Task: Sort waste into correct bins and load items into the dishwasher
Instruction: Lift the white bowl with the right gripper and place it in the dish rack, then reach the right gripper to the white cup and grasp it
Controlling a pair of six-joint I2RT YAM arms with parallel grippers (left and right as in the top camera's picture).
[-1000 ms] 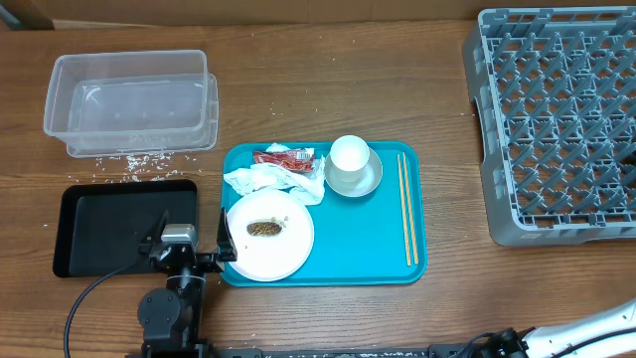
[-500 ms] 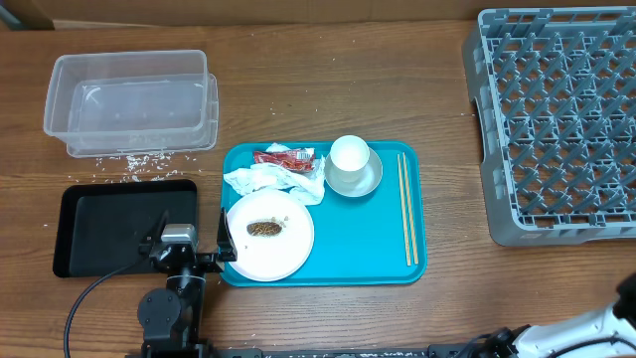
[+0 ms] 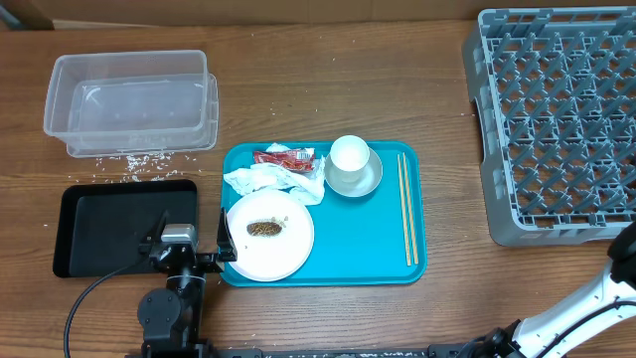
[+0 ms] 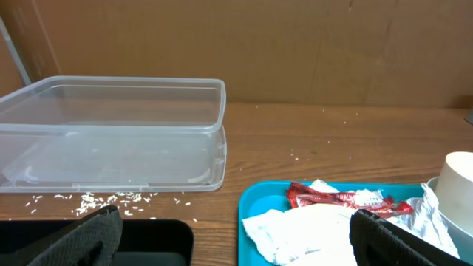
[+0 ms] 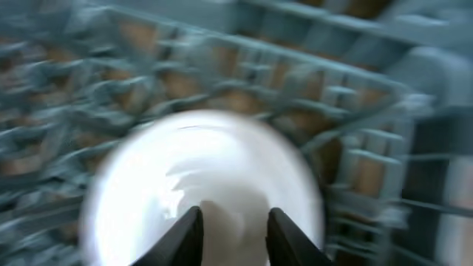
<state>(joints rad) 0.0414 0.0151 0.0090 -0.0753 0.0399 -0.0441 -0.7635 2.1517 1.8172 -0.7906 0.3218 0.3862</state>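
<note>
The left gripper has its jaws spread wide and holds nothing, one dark finger at each lower corner of the left wrist view. Ahead of the jaws and off to their left stands the clear tub, with loose rice grains scattered on the wood along its near wall. Just under the left finger lies the black tray. Ahead of the right finger is the corner of the turquoise tray; on it the crumpled napkin sits closest to the jaws, with the red wrapper just beyond it and the white cup further right, past the right finger. From overhead the white plate with the brown food scrap lies right beside this gripper, and the chopsticks lie well to its right, along the tray's right edge. The right gripper has its jaws drawn near each other, holding nothing, just short of a white round dish as far as the heavy blur allows. The grey dish rack fills the background beyond the dish and the jaws.
</note>
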